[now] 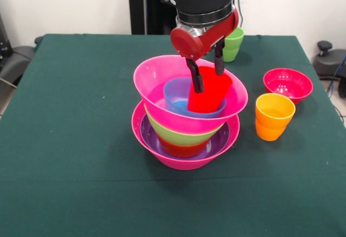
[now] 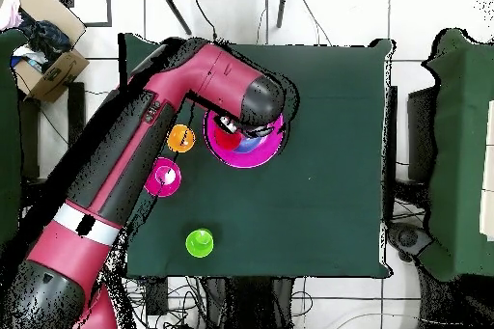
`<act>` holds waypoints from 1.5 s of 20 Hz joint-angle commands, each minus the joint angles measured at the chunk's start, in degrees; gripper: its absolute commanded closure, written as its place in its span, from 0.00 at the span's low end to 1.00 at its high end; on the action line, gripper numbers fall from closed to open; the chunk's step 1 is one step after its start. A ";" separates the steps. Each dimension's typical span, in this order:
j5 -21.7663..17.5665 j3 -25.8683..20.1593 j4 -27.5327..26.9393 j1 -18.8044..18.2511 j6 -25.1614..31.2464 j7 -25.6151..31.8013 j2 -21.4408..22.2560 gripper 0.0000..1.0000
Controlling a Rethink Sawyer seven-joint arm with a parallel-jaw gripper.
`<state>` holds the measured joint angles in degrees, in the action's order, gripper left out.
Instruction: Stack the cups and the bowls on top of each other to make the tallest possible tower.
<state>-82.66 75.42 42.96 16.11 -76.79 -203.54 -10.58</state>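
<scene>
Red cup (image 1: 210, 91) gripped in hand (image 1: 206, 78).

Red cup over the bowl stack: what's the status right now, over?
Gripper shut on red cup, tilted, low in the blue bowl atop the tower. Orange cup, crimson bowl, green cup wait apart. Nothing in the way.

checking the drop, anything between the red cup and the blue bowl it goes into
Nothing visible. The tool holds the tilted red cup directly over the blue bowl, which sits open inside the top pink bowl.
</scene>
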 commanded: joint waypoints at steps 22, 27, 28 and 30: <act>-1.73 -1.38 13.31 17.53 -1.36 -14.00 5.88 0.00; 0.82 -2.74 14.80 16.25 4.12 -18.32 1.79 0.00; 1.39 -2.75 15.03 15.65 5.11 -19.78 1.23 0.00; 2.37 -2.87 15.16 14.41 6.43 -21.53 0.39 0.00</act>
<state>-84.19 80.36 53.92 34.34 -79.09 -204.21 -4.45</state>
